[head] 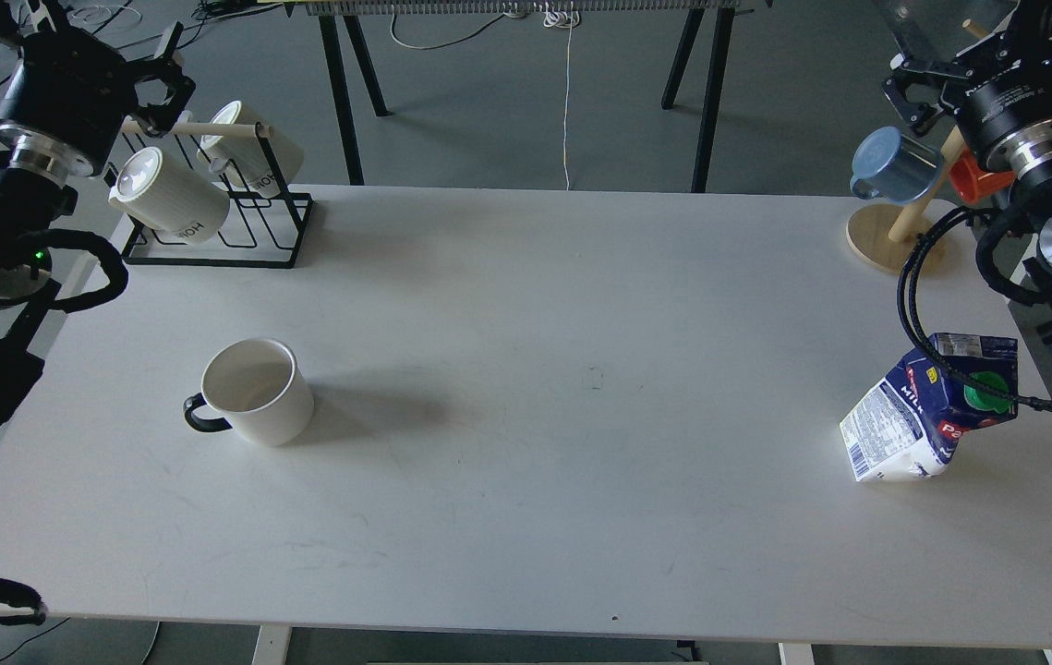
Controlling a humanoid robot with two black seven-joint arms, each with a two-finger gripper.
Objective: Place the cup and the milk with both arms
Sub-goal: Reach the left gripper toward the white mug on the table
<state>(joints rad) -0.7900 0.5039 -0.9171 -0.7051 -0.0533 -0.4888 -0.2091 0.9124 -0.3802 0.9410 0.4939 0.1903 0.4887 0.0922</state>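
The cup [258,392], a smooth white mug with a black loop handle pointing left, stands upright on the left half of the white table [562,305]. The milk [927,411], a blue and white carton with a green cap, stands near the table's right edge, and a black cable of my right arm crosses in front of it. My left gripper [167,81] hovers at the far left corner over the mug rack, well behind the cup, its fingers apart and empty. High at the far right, beside the blue cup, my right gripper [906,88] is also open and holds nothing.
A black wire rack [221,245] with two ribbed cream mugs [170,199] stands at the back left. At the back right a wooden peg stand [890,235] carries a blue cup [895,166] and an orange one [973,177]. Black trestle legs [706,102] stand behind the table.
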